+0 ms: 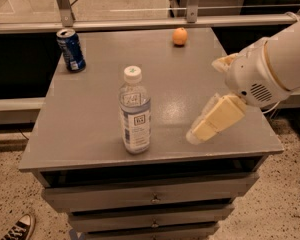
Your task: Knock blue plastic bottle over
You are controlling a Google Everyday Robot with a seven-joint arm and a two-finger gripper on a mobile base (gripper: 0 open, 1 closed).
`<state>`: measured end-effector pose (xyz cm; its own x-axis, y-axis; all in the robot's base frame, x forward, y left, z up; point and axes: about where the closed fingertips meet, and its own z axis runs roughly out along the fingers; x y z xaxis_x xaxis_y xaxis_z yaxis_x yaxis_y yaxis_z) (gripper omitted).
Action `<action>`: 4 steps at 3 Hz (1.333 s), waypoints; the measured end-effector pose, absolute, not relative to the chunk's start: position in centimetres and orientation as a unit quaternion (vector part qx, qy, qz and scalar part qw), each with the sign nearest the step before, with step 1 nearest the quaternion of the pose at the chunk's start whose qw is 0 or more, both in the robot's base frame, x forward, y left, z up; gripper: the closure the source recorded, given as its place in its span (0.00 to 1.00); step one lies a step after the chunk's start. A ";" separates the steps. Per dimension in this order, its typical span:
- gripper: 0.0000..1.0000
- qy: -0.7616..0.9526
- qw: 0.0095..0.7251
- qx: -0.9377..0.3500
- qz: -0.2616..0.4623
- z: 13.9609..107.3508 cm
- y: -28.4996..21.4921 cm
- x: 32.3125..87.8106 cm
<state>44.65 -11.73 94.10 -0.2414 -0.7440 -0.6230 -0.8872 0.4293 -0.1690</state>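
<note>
The blue plastic bottle [135, 116] stands upright on the gray table [85, 134], near the front edge and a little left of the middle. It is clear with a faint blue tint. A white screw cap is on top and a white-and-blue label wraps its middle. Nothing touches it.

In the camera view, the gripper [210, 126] hangs over the right part of the table, near the front right corner. It is well to the right of the bottle, with bare tabletop between them. Its cream-colored end slants down and to the left, toward the bottle, with the tip well above the surface. Whether the gripper is open or closed cannot be told from here, and nothing shows in its grasp. The white arm [275, 64] behind it comes in from the right edge of the scene, with a rounded wrist housing just above the gripper.

A blue soda can [71, 49] stands upright at the far left corner of the table, well apart from the bottle. An orange [179, 36] lies near the far edge, right of the middle.

Below the tabletop are gray drawers [150, 199] with small metal pulls. The speckled floor [280, 204] lies around the table, and the toe of a sneaker [17, 228] shows at the near left corner. A metal rail [140, 23] runs across behind the table.
</note>
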 end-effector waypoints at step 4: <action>0.00 0.737 0.443 -0.458 0.224 91.3 -0.1 50.6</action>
